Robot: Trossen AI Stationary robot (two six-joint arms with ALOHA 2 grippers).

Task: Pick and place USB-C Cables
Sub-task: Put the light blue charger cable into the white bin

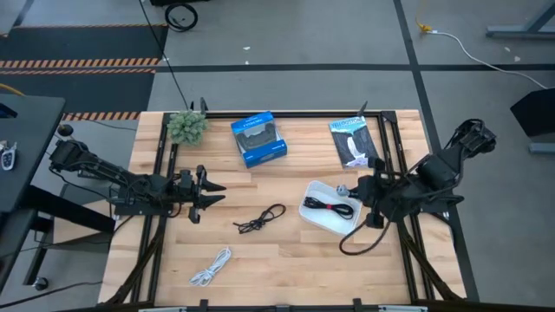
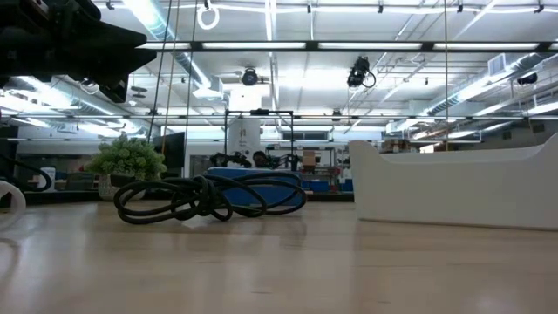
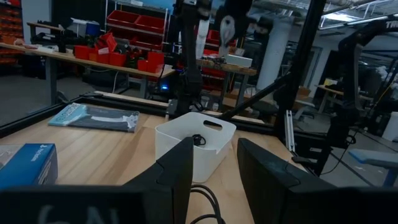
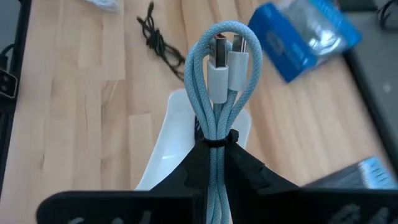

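A: High view. Where are the cables?
B: The black cable (image 1: pixel 260 217) lies at table centre. The white cable (image 1: pixel 211 267) is at its 7 o'clock, near the front edge. The red-tied cable (image 1: pixel 329 206) lies in the tray (image 1: pixel 313 217), at 3 o'clock from the black one. The right gripper (image 1: pixel 358 190) is over the tray's 2 o'clock corner; the left gripper (image 1: pixel 211 194) hovers at 10 o'clock from the black cable, fingers spread.

A: Low view?
B: The black cable (image 2: pixel 207 196) sits on the wood, the blue box (image 2: pixel 270 187) behind it, the plant (image 2: pixel 129 161) at its 10 o'clock, the tray (image 2: pixel 453 183) at 3 o'clock.

A: Left wrist view?
B: The left gripper (image 3: pixel 211 168) is spread and empty; the tray (image 3: pixel 194 142) shows beyond the gap, a dark cable (image 3: pixel 198 139) inside.

A: Right wrist view?
B: The right gripper (image 4: pixel 214 160) pinches the grey-blue cable (image 4: pixel 219 81) at its tie, plugs upward, above the tray (image 4: pixel 161 158). The black cable (image 4: pixel 155 38) lies farther off, the blue box (image 4: pixel 305 40) to one side.
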